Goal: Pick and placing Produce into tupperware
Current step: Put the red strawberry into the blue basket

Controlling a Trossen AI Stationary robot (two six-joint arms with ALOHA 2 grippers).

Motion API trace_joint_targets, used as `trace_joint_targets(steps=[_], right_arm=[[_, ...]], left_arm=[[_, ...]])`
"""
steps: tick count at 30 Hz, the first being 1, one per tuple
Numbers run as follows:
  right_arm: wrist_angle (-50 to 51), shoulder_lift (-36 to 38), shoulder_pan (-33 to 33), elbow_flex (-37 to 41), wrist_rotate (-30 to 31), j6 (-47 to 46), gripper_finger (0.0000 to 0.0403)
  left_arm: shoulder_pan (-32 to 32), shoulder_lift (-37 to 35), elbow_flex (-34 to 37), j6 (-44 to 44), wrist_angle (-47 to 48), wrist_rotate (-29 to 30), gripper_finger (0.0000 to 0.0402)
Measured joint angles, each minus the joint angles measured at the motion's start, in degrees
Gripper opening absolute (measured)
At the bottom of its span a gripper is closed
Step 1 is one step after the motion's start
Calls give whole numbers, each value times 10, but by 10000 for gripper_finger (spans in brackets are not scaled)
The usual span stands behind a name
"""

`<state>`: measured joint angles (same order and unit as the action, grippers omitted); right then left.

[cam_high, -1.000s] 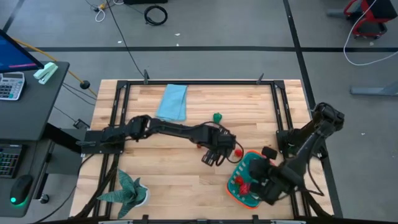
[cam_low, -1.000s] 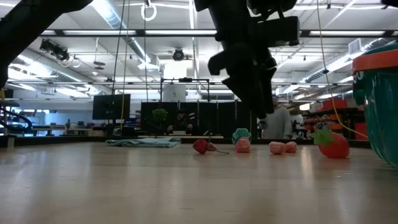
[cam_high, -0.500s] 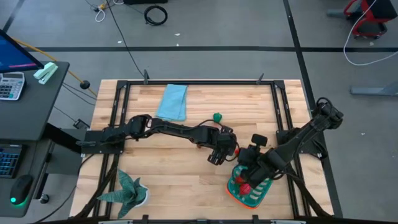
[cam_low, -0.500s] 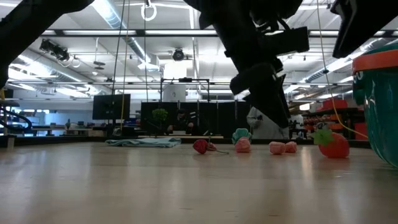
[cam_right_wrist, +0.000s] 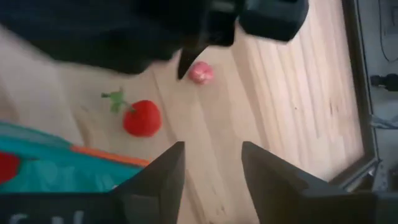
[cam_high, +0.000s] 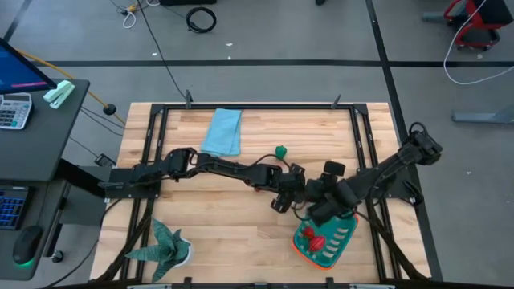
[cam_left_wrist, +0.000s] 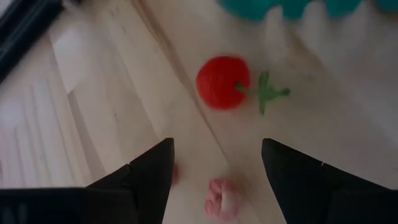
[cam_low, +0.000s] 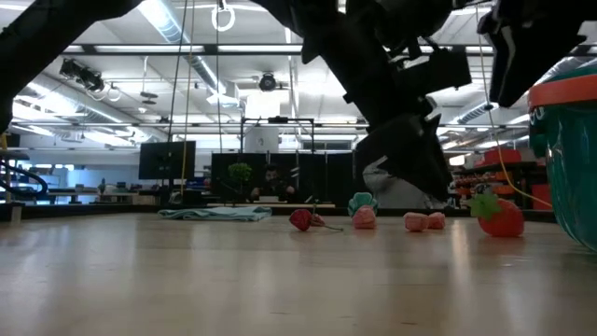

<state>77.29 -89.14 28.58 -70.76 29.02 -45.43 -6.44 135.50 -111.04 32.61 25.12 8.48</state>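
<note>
The left gripper (cam_high: 283, 193) hangs open over the wooden table (cam_high: 225, 225), its dark fingers (cam_left_wrist: 143, 177) straddling a small pink toy piece (cam_left_wrist: 222, 198), with a red tomato-like toy with a green stem (cam_left_wrist: 223, 82) just beyond. The right gripper (cam_high: 315, 195), also open and empty, hovers close beside it. The rounded-square teal tupperware with an orange rim (cam_high: 325, 239) sits near the front edge, holding what look like red pieces.

Bare wooden tabletop (cam_high: 209, 217) open at centre, black left gripper (cam_high: 283, 195) and right gripper (cam_high: 320, 202) crowding teal orange-rimmed container (cam_high: 325, 241), small red tomato toy (cam_left_wrist: 222, 82) between.
</note>
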Motion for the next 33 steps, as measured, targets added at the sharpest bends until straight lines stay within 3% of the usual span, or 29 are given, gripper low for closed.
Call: trace_joint_targets(steps=[6, 12, 18, 29, 33], right_arm=[[30, 1, -32, 0, -5, 20, 233], [105, 4, -38, 0, 4, -69, 261], [127, 23, -34, 0, 4, -174, 261], [127, 110, 1, 0, -60, -238, 244], [127, 150, 26, 0, -54, -266, 239]], left_arm=[[6, 0, 0, -5, -15, -10, 251], [4, 0, 0, -38, -19, -61, 242], [-9, 3, 0, -50, -21, -83, 232], [-19, 15, -2, -69, -31, -83, 222], [-18, 19, -1, -80, -25, -82, 212]])
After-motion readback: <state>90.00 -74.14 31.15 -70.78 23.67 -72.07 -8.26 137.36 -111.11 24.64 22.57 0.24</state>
